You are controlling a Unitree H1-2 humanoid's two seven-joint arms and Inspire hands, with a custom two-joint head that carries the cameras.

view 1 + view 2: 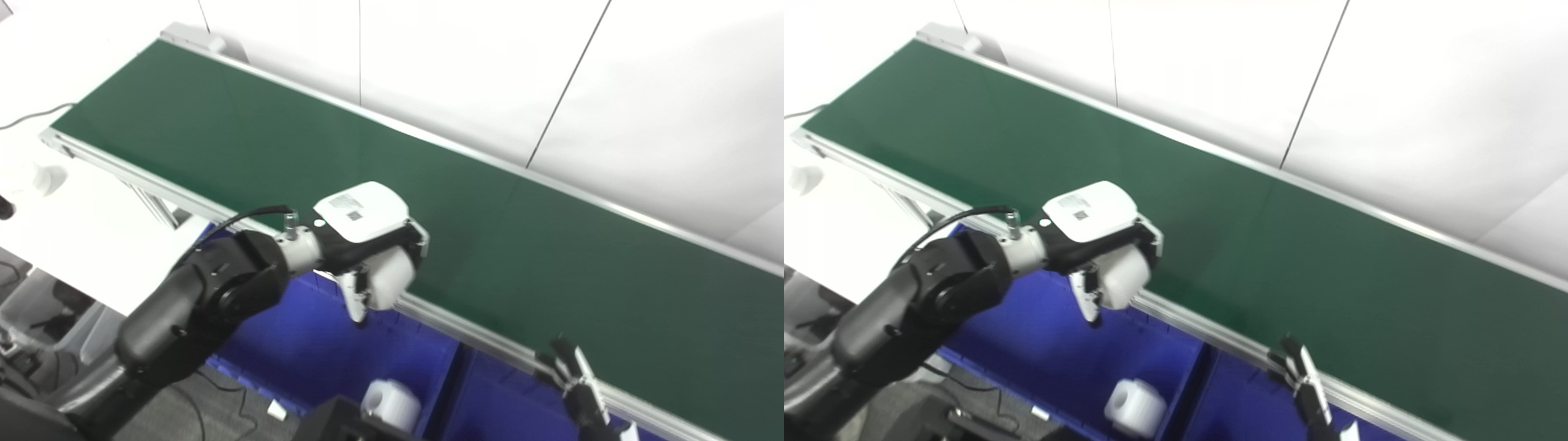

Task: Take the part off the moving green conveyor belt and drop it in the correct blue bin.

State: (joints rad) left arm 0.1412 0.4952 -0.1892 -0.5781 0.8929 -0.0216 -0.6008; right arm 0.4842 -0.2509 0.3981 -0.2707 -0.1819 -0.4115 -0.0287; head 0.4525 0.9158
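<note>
My left hand (pixel 367 242) hangs over the near rail of the green conveyor belt (pixel 520 233), its fingers curled around a white rounded part (pixel 389 278). Hand and part are not yet fully above the left blue bin (pixel 306 343). Another white cylindrical part (pixel 390 401) lies on the floor of that bin near its right wall. No loose part shows on the belt. At the bottom right, my right hand (pixel 579 383) reaches just up to the rail, with only its fingers in view, spread and holding nothing.
A second blue bin (pixel 508 404) sits to the right of the first, across a divider wall. A white table (pixel 79 239) stands at the left beside the belt's end. White wall panels run behind the belt.
</note>
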